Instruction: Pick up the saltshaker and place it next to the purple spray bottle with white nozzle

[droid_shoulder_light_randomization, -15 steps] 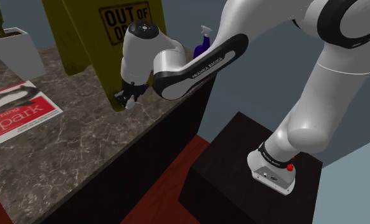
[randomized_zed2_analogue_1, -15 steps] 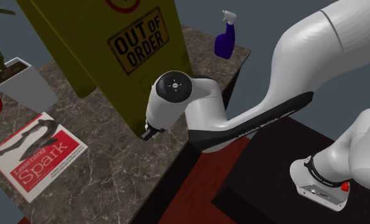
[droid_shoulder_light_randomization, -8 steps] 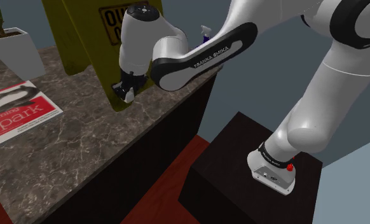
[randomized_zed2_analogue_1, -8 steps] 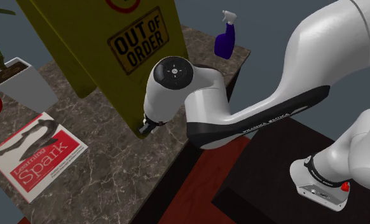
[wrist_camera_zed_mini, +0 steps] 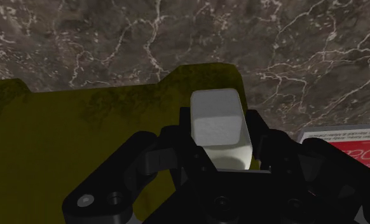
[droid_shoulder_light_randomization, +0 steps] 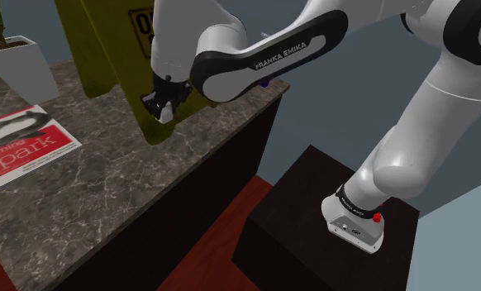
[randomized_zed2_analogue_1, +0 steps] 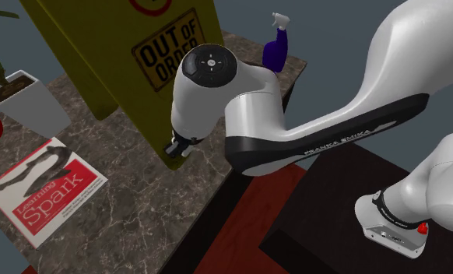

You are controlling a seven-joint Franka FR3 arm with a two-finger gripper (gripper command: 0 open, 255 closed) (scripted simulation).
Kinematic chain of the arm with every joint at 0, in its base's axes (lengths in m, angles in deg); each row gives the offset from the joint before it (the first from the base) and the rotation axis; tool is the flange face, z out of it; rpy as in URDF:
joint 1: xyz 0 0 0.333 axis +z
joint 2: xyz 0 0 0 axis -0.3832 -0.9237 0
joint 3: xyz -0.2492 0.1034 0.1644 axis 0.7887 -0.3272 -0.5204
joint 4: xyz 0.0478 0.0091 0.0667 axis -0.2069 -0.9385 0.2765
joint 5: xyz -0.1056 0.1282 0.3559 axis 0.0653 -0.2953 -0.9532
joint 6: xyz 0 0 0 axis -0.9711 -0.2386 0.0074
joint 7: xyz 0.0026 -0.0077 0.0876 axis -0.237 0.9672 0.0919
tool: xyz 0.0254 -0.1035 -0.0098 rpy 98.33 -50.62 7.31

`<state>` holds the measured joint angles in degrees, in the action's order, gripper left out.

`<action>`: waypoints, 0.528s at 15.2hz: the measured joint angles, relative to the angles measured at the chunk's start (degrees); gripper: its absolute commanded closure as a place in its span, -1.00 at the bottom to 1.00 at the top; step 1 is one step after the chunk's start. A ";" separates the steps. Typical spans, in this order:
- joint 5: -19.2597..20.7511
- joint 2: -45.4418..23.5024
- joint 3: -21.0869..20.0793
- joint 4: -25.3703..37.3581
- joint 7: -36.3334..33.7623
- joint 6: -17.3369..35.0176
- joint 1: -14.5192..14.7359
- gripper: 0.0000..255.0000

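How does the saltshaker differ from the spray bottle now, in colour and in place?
The saltshaker is plain white; the spray bottle is purple with a white nozzle. The saltshaker is clasped by the gripper above the counter; the spray bottle stands upright on the counter's far corner, untouched. Both are small containers near the yellow sign.

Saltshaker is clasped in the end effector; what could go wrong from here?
The saltshaker hangs in the end effector right beside the foot of the yellow sign; swinging toward the purple spray bottle might clip the sign. The bottle stands near the corner of the counter, so the arm could knock it off while placing.
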<state>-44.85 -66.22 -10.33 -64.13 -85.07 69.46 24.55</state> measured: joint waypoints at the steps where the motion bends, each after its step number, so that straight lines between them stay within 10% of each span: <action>1: -0.55 0.48 -0.12 0.34 0.45 -0.70 -0.07 1.00; 8: -3.05 2.42 -0.53 3.36 2.72 -5.13 -0.30 1.00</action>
<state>-47.89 -63.80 -10.86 -60.77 -82.36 64.33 24.25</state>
